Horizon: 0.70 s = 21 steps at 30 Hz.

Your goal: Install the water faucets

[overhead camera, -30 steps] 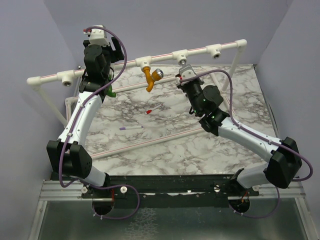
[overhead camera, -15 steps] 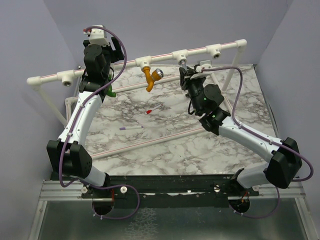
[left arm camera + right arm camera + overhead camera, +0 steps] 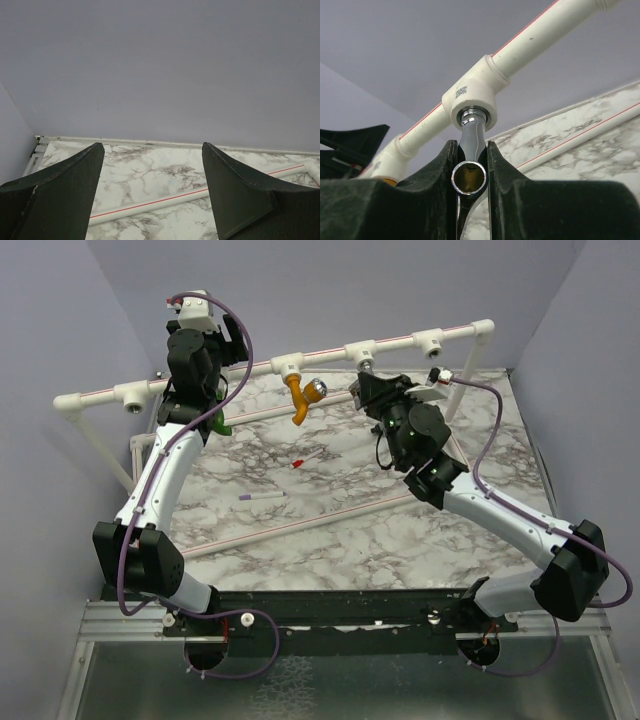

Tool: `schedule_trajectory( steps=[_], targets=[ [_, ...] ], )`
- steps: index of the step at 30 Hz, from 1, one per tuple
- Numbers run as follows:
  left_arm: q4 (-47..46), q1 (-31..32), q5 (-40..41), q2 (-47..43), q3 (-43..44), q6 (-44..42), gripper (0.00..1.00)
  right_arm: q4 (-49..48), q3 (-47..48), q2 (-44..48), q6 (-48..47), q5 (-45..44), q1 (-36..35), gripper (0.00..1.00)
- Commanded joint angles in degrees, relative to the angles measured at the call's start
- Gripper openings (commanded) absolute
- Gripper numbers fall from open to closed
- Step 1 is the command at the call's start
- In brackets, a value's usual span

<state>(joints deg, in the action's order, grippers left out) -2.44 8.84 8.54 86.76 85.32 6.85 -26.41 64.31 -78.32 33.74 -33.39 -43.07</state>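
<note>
Standing with its neck pushed up into a white tee joint (image 3: 470, 97), the grey metal faucet (image 3: 471, 131) sits on the pipe rail (image 3: 545, 35) above the far edge of the counter (image 3: 350, 540), toward the far right corner. The right end effector (image 3: 470, 146) is clamped narrow on its body, gripping it from both sides.

The likely trouble is cross-threading: if the neck is at all off the tee's axis, a twist begun that way could jam the thread. The polished body could also slip in that grip under torque, and a hard push could flex the rail.

The faucet is bright chrome, smooth and tapered, with a round open mouth that shows brassy inside.

Further left along the rail, the mustard-orange faucet (image 3: 300, 395) hangs from its own tee. The green faucet (image 3: 222, 426) shows near the far left corner, partly behind the left arm (image 3: 165, 470); whether it is mounted I cannot tell. The left end effector (image 3: 152, 146) is spread wide, holding nothing.
</note>
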Motion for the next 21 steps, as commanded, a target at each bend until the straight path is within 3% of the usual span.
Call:
schedule_trajectory(
  steps=[1, 12, 21],
  targets=[
    [14.92, -0.73, -0.98, 5.44, -5.12, -0.52, 0.8, 2.51, -0.68, 2.08, 16.57, -2.86, -0.17, 0.01],
    [14.91, -0.75, -1.34, 5.76, -5.07, -0.25, 0.8, 4.39, -2.91, 2.33, 42.08, 0.9, 0.92, 0.01],
    [14.92, -0.75, -0.89, 5.36, -5.16, -0.51, 0.8, 9.03, -1.36, 2.52, 55.64, 3.94, 0.96, 0.01]
  ],
)
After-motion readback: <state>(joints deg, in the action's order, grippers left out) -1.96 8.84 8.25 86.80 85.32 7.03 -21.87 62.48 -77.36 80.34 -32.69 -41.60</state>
